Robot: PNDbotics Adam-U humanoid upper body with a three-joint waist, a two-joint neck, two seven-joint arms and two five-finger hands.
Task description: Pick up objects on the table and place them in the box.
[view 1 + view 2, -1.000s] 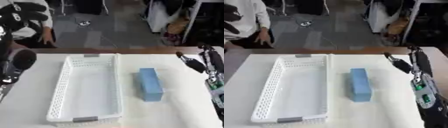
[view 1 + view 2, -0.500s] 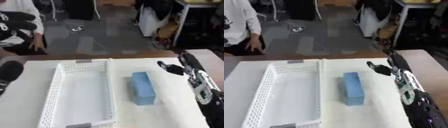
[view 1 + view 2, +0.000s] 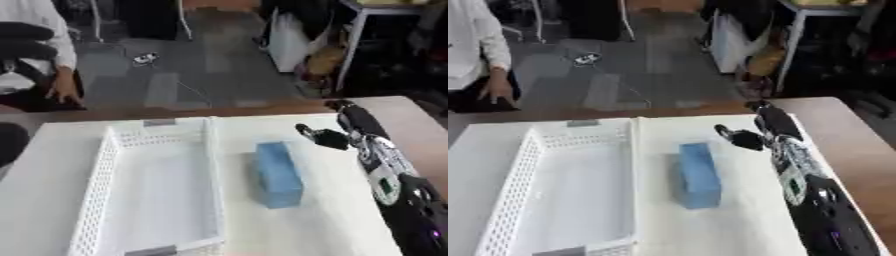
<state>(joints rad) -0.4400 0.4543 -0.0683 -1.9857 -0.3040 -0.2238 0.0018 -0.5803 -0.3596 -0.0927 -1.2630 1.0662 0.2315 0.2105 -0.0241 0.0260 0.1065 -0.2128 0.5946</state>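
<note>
- The left hand was not clearly shown; only parts of its dark fingers and, below them, a dark rounded shape [image 3: 10, 142] appeared at the left edge of the left eye view, beside the desk, and the state of its fingers could not be told.
- A white perforated basket [image 3: 105, 165], serving as the box, lay on the left half of the white desk [image 3: 341, 220], its long axis running away from the robot. Its interior held nothing.
- A blue rectangular block [image 3: 277, 173] lay flat on the desk just to the right of the basket's right wall, parallel to it and apart from it. It was outside the basket.
- The right arm entered from the lower right corner and extended diagonally up and to the left over the desk's right side.
- The right hand [image 3: 350, 127] was held to the right of the block's far end, near it but not touching it.
- Its fingers [image 3: 353, 111] were extended toward the far edge of the desk, while the thumb [image 3: 317, 136] pointed left toward the block. The hand was spread and grasped nothing.
- Brown bare desk surface [image 3: 859, 150] showed at the right of the white covering.
</note>
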